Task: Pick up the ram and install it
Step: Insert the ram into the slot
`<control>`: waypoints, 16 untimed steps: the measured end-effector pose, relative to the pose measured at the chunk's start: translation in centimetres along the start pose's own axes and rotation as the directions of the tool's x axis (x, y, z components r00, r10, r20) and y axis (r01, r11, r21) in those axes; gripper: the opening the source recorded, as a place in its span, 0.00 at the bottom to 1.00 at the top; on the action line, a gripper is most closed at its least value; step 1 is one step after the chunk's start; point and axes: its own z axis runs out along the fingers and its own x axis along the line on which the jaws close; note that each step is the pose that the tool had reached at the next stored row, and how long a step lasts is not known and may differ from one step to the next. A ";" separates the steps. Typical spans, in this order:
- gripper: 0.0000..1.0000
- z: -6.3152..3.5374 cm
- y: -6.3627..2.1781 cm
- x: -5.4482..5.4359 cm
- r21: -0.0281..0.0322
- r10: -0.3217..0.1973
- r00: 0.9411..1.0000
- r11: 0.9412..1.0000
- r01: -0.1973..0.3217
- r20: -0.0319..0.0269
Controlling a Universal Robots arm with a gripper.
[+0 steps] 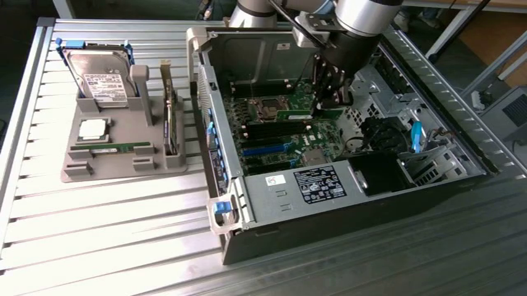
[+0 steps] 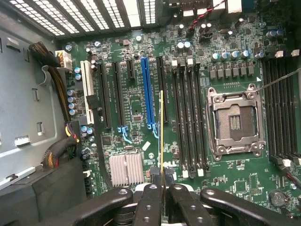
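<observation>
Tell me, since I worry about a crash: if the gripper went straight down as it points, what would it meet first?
Probably the motherboard. The gripper, shut on the ram, carries it edge-first over the slots beside the empty socket; which slot lies beneath is unclear.

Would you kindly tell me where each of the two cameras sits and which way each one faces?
Exterior view: off the arm, high up, looking down on the open computer case and the grey parts tray at its left; the arm and gripper show, reaching into the case.
Wrist view: on the wrist, facing the motherboard inside the case; the black fingers show, shut on the ram, seen edge-on.
Shared: motherboard, held ram, empty processor socket.
</observation>
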 end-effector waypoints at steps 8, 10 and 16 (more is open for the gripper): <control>0.11 0.37 0.00 0.0 0.000 0.000 1.000 1.000 0.000 0.000; 0.11 0.46 -0.01 0.0 0.000 0.000 1.000 1.000 0.000 0.000; 0.11 0.76 -0.01 0.0 0.000 0.000 1.000 1.000 0.000 0.000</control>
